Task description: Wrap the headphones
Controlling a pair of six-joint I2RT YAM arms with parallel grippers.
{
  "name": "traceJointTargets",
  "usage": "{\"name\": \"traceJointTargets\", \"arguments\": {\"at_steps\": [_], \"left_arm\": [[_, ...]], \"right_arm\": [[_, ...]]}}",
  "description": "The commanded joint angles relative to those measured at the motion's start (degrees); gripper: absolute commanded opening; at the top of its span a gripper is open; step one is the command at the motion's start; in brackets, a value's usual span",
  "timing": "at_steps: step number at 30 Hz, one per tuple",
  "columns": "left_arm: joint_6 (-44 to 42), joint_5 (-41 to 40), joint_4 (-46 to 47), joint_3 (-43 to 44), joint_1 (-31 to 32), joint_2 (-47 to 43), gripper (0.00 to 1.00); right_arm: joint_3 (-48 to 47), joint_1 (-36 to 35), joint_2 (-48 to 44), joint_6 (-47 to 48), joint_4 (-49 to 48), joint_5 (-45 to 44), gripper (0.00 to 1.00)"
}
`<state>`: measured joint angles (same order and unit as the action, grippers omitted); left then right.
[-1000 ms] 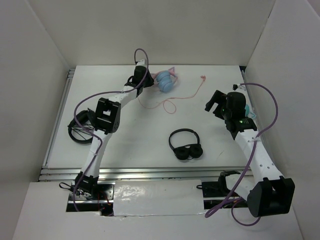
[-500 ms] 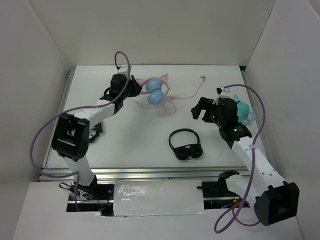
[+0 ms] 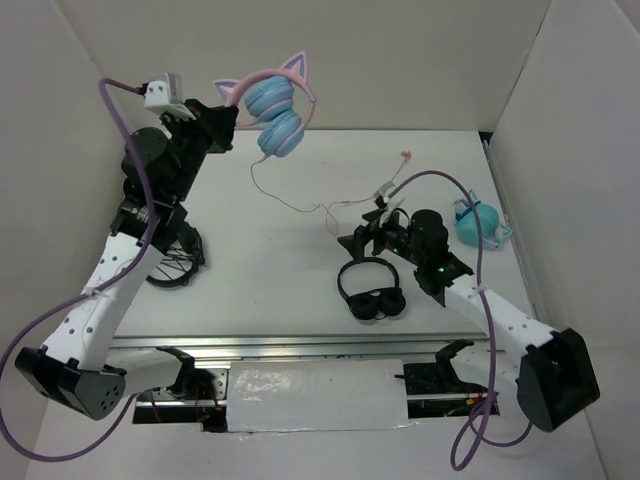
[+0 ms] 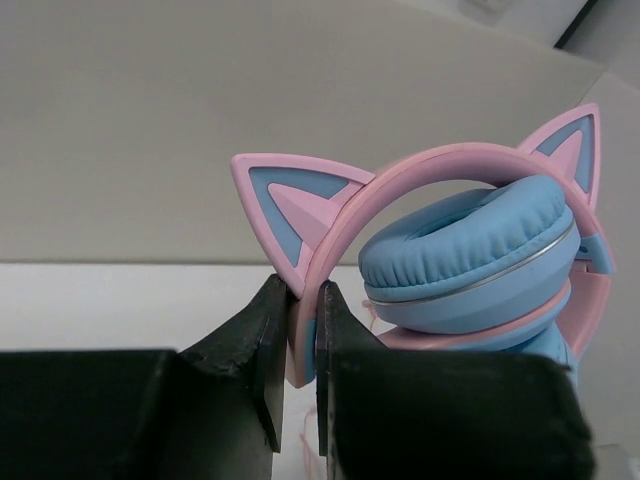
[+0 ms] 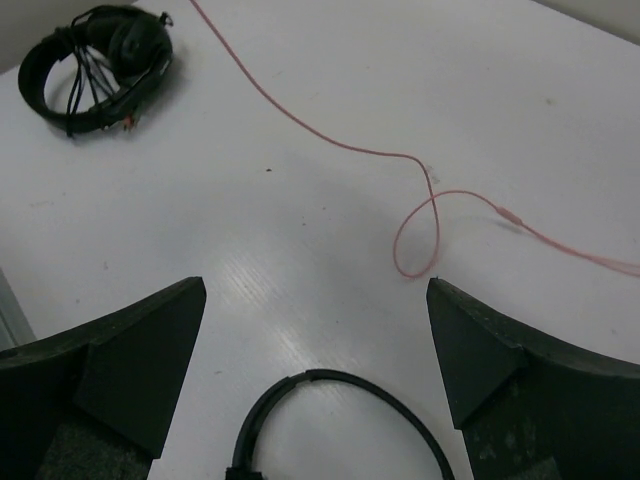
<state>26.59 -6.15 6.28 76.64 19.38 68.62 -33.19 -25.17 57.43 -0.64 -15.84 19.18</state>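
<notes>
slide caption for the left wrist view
Cat-ear headphones gripped by the pink headband in the shut left hand.

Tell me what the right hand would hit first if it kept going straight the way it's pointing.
Probably the wall beyond the table, dead ahead of the open right hand. The black headband lies nearer but looks below that line; depth is unclear.

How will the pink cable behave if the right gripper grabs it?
Probably floppy: the cable lies in loose curves with a loop. Likely light; it trails from the headphones held by the left gripper, so it may drag.
</notes>
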Motion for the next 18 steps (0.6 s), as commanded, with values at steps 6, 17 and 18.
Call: {"name": "traceJointTargets", "arguments": {"at_steps": [6, 17, 18], "left_arm": [[-2.33, 2.90, -10.32, 22.04, -0.22, 2.48, 0.00], [-3.21, 5.01, -20.17, 36.47, -0.13, 8.46, 0.00], [-3.21, 4.75, -20.34, 36.39, -0.13, 8.03, 0.00]], "right_arm": [[-14.00, -2.78, 23.57, 7.86, -11.32, 9.29, 1.00], [-20.08, -11.04, 40.30, 1.80, -33.53, -3.00, 1.00], [-19.64, -11.48, 41.87, 1.18, -39.21, -6.57, 1.00]]}}
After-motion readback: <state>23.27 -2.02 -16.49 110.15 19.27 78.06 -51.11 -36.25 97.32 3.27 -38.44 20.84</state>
